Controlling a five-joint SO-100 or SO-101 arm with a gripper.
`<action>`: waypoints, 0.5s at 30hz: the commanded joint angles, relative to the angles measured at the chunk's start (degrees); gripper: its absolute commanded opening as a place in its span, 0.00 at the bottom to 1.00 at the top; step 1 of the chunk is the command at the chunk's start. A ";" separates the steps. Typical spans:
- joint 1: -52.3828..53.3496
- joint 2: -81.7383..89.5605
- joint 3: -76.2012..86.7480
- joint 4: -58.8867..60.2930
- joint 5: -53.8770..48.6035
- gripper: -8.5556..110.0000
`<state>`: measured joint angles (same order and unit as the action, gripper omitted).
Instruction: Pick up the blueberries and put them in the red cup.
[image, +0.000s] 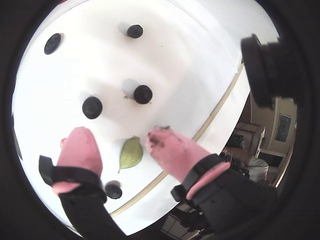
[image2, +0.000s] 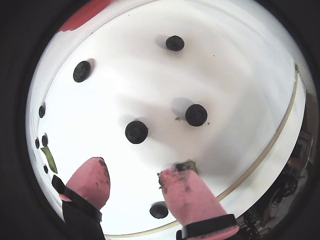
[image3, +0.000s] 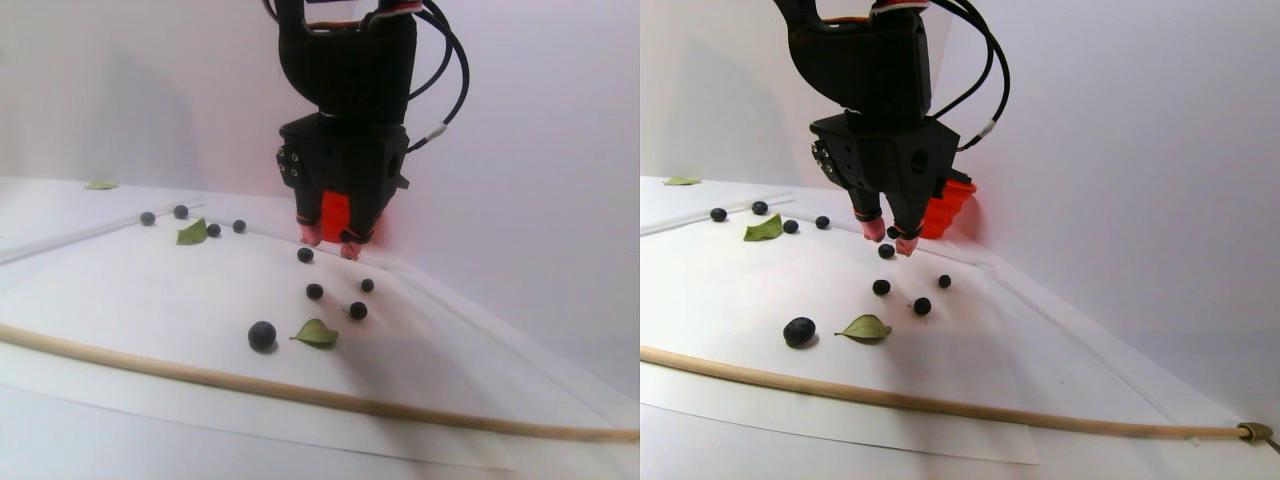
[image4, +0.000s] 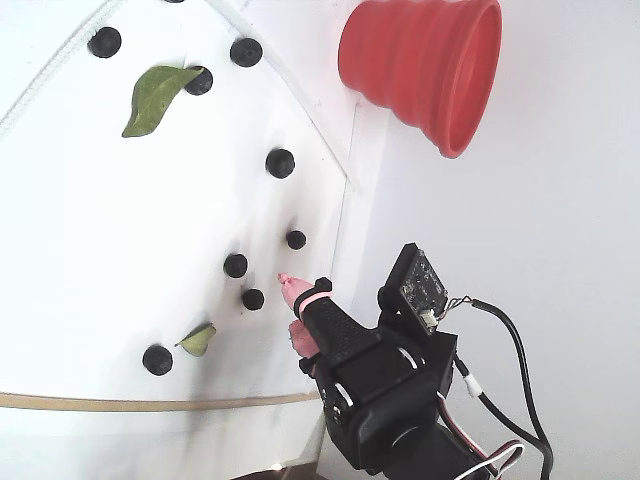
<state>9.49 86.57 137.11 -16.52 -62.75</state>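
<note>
Blueberries: small round blue-black blueberries (image2: 136, 132) lie scattered on the white paper sheet (image2: 235, 70), the nearest at 12 o'clock from my fingertips in a wrist view.
Cup: the ribbed bright red cup (image4: 425, 68) stands well apart, off the sheet.
Gripper: I see the pink-tipped black gripper (image2: 132, 182) partly open, empty.
Risk: I judge a berry may roll away, or I nip the green leaf (image: 131, 152).

This looks like a staged tabletop set inside a home. The table (image3: 120, 290) is covered in plain white sheets, backed by a bare white wall (image3: 540, 120), with a thin wooden dowel (image3: 300, 395) lying along its front. In a wrist view, at about four o'clock past the table edge, a lived-in room (image: 260, 145) shows furniture and a framed picture (image: 283, 127).
</note>
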 joint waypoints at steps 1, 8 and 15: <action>0.26 -0.79 -3.60 -1.67 0.79 0.24; 0.09 -6.24 -7.03 -2.81 1.85 0.24; -0.79 -9.84 -9.23 -3.87 3.34 0.25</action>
<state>8.35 76.29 130.61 -18.63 -60.21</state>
